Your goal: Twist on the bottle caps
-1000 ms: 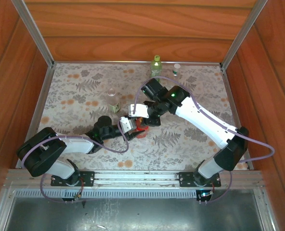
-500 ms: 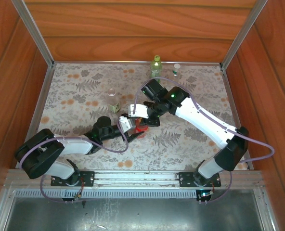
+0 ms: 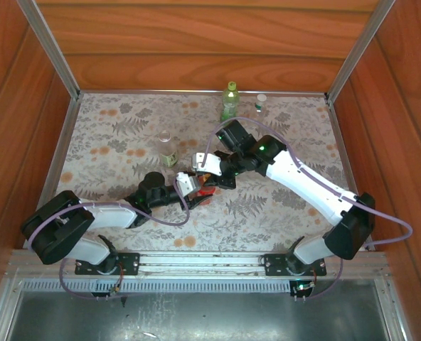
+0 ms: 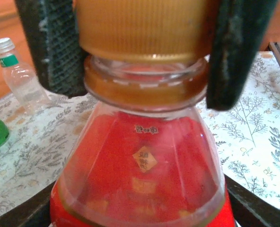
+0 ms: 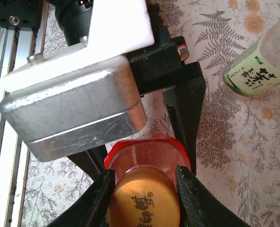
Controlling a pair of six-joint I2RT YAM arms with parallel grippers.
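The right jaws are clenched on the orange ribbed plastic screw cap (image 4: 142, 28), their black textured pads (image 4: 55, 47) pressed against it from both sides. In the right wrist view the printed top of the cap sits squarely between them. The cap is on the neck of the red plastic bottle with the yellow diamond mark (image 4: 140, 165). A band of clear neck shows between the cap's lower edge and the collar ring, so it looks started but not wound fully home.

The left jaws grasp that bottle by its body, with a black finger (image 5: 189, 113) on each flank, and hold it upright over the middle of the flower-patterned worktop (image 3: 111, 135).

Near the far edge, well apart from the arms, the green plastic bottle (image 3: 230, 103) appears to wear its yellow-green cap. The small clear bottle with a green band (image 4: 21, 85) carries a white cap (image 4: 0, 45). Nearer the jaws stands the taller clear bottle with a pale green label (image 3: 168, 150) — I cannot tell whether it is capped.

By my reckoning two bottles are done, the red one is in hand, and one is uncertain.
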